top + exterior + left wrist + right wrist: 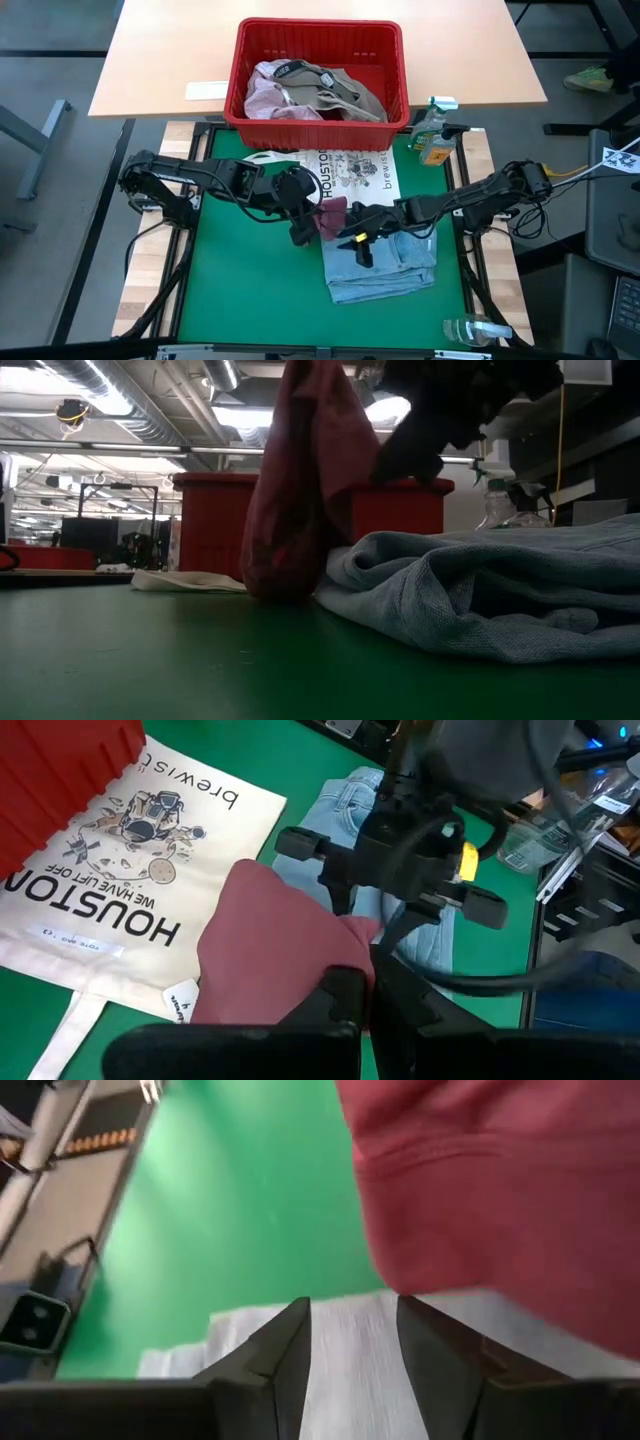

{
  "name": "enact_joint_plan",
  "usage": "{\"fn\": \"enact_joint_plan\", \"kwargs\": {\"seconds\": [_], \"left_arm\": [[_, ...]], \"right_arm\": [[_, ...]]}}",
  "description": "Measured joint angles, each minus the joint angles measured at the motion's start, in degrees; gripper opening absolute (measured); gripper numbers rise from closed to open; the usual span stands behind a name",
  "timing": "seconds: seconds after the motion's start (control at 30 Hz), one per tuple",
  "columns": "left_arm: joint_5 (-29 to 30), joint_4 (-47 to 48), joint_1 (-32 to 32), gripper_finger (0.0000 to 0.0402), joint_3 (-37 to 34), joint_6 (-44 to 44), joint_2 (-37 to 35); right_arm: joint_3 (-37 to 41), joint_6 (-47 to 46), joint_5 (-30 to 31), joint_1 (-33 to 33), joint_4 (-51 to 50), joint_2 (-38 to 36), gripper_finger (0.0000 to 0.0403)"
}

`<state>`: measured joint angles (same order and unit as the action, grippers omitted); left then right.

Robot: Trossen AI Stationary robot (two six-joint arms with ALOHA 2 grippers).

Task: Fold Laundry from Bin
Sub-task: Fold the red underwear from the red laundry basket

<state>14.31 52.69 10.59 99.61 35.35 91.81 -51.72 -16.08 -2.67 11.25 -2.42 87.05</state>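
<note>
1. Nearest the front edge of the green tabletop (240, 290), a light blue garment (385, 262) is lying folded into a rough rectangle, its long axis running from left to right, its surface creased and bunched.
2. Above the blue garment's far left corner, the right gripper (362, 240) is hovering with its fingers (285, 1348) spread apart, nothing between them; the blue cloth is showing in the gap.
3. Just to the left, the left gripper (300, 232) is pressing its fingers together on a maroon garment (331, 216), pinching it near the top.
4. The maroon garment is hanging as a limp, upright bundle, long axis vertical, its lower end touching the tabletop right beside the blue garment.
5. Farther back, a white tote bag (350, 172) printed "HOUSTON" is lying flat.
6. Beyond it, the red bin (320, 40) is sitting at the far edge, holding a jumbled heap of pale pink (265, 95) and khaki-grey (345, 90) cloth.
</note>
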Motion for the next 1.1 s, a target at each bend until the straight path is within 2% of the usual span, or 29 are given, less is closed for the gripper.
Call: {"fn": "enact_joint_plan", "kwargs": {"seconds": [0.3,0.53,0.73,0.83,1.0,1.1], "left_arm": [[0.00,0.04,0.00,0.0001,0.00,0.00,0.00],[0.00,0.20,0.00,0.0001,0.00,0.00,0.00],[-0.02,0.48,0.00,0.0001,0.00,0.00,0.00],[-0.02,0.48,0.00,0.0001,0.00,0.00,0.01],[-0.02,0.46,0.05,0.0001,0.00,-0.02,0.00],[0.35,0.44,0.34,0.0001,0.00,-0.26,0.02]], "right_arm": [[-0.02,-0.65,0.61,-0.04,8.41,-0.02,0.0150],[-0.02,-9.47,0.71,-0.02,0.59,-0.02,0.0150],[-0.02,-9.44,-0.40,-0.02,-7.25,-0.02,0.0150],[0.09,-5.67,-0.35,-0.02,-8.09,-0.02,0.0150],[4.97,-5.10,-0.57,-1.37,-3.01,-0.09,0.0150],[9.00,-7.13,-0.91,-2.64,5.30,-0.09,0.0150]]}}
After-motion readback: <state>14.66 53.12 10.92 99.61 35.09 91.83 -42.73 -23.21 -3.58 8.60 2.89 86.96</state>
